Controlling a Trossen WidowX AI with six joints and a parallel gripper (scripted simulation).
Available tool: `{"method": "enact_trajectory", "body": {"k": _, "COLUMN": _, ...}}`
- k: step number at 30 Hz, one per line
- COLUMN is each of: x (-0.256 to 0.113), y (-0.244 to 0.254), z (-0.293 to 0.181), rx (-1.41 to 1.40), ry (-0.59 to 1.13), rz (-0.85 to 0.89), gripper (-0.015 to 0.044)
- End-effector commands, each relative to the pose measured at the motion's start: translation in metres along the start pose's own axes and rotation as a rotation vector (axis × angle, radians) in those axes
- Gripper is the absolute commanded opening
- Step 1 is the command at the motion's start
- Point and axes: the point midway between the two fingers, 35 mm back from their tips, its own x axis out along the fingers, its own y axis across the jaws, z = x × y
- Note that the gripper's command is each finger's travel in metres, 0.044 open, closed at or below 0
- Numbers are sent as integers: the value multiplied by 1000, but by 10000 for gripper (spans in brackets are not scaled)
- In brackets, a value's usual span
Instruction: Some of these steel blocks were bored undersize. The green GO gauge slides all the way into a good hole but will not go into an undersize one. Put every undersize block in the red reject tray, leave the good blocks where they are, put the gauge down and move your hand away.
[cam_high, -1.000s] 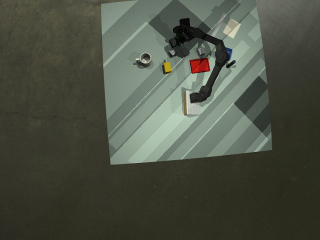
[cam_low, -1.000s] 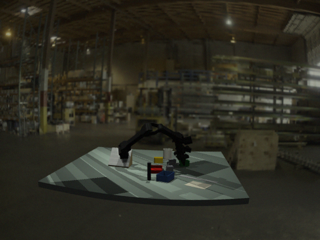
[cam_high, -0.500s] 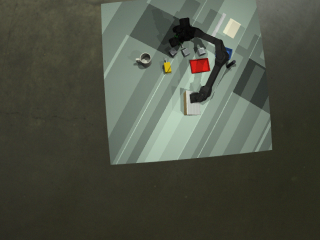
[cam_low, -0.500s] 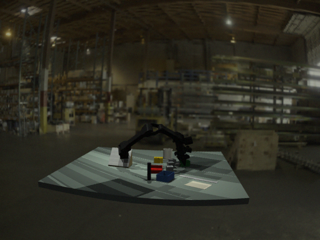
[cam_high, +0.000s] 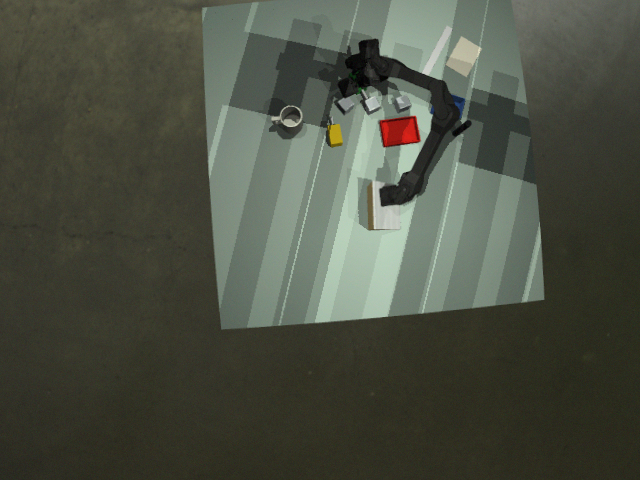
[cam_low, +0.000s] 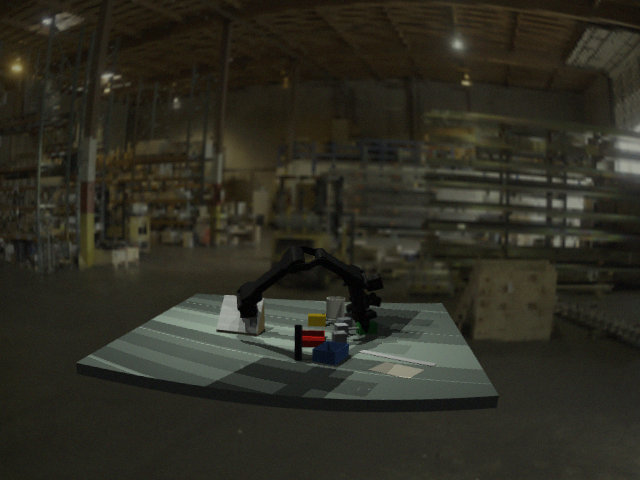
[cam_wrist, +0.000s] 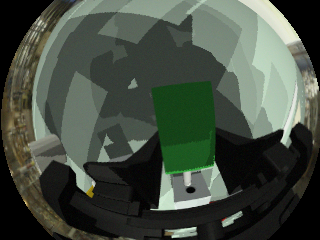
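Note:
My gripper (cam_high: 356, 81) (cam_wrist: 182, 130) is shut on the green gauge (cam_wrist: 185, 110) (cam_low: 373, 327), above the table beside the row of blocks. The gauge's grey pin shows below its handle in the wrist view, its tip beside the dark hole of a steel block (cam_wrist: 190, 198). The hole is visible and the pin appears outside it. Three steel blocks stand in a row in the top view: a left block (cam_high: 345, 104), a middle block (cam_high: 371, 105) and a right block (cam_high: 402, 103). The red tray (cam_high: 383, 135) (cam_low: 312, 341) looks empty. Bore sizes cannot be told.
A yellow block with a grey pin (cam_high: 335, 135) and a mug (cam_high: 291, 117) stand left of the tray. A blue bin (cam_low: 330, 353), a black upright post (cam_low: 298, 342), a beige square (cam_high: 463, 55) and a pale strip (cam_high: 438, 49) are right. A white wedge (cam_high: 385, 219) is under the arm's base.

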Motion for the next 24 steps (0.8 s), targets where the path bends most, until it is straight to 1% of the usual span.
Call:
{"method": "enact_trajectory", "body": {"k": 1, "x": -5, "y": -4, "z": 1, "rx": 6, "ry": -14, "rz": -4, "gripper": 0}}
{"method": "enact_trajectory", "body": {"k": 24, "x": -9, "y": -6, "z": -2, "rx": 6, "ry": -14, "rz": -4, "gripper": 0}}
